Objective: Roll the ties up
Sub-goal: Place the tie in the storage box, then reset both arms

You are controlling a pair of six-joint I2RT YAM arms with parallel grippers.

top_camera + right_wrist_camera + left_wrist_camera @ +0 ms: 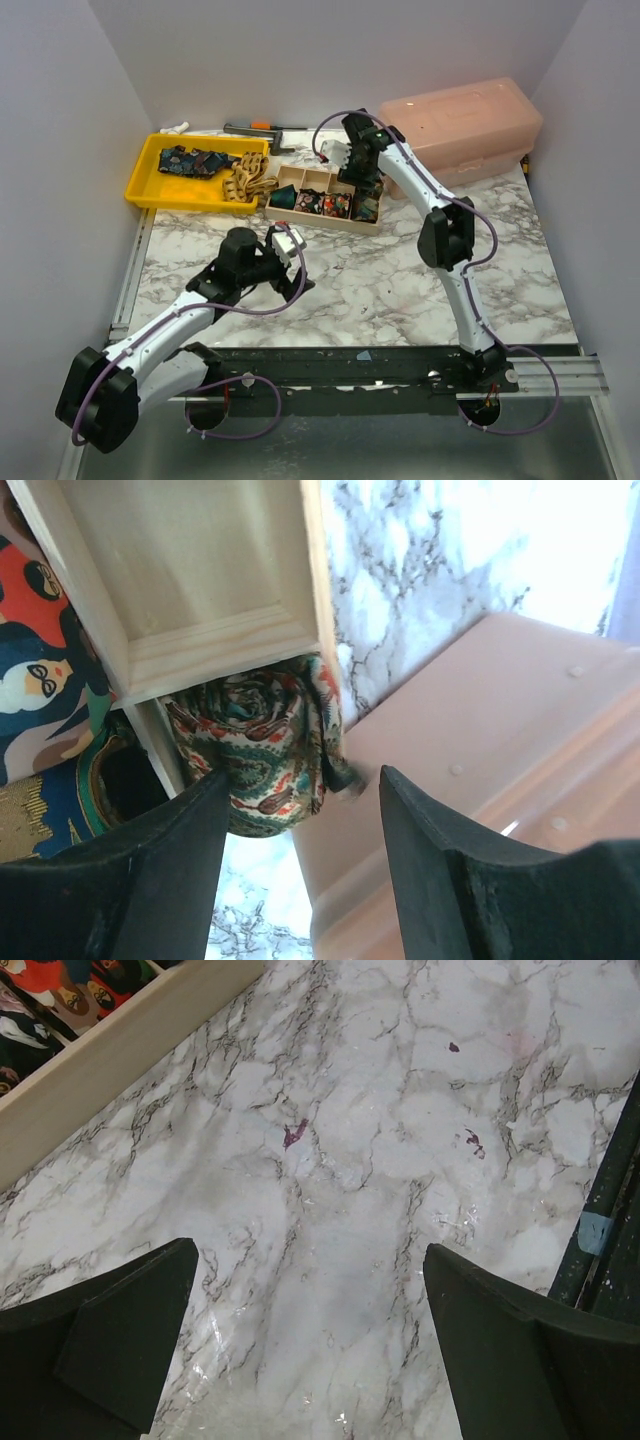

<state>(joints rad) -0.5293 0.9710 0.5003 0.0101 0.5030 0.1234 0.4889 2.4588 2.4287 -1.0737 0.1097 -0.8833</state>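
A rolled paisley tie [265, 740] sits in the end compartment of the wooden box [215, 645], its tail draped over the rim. My right gripper [300, 800] hangs open just above it, the left finger [170, 870] beside the roll and nothing clamped. From above, the right gripper [368, 195] covers the right end of the wooden box [300, 215], which holds a teal roll [285, 198] and a multicoloured roll [325, 203]. A dark blue tie [190, 160] and a tan tie [250, 178] lie unrolled in the yellow tray [150, 190]. My left gripper [290, 275] [308, 1250] stands open over bare marble.
A pink lidded box [470, 120] [500, 720] stands close beside the wooden box on the right. Small tools [262, 128] lie at the back wall. The wooden box's wall [120, 1050] crosses the left wrist view's top left; the black front rail [610, 1220] is at its right.
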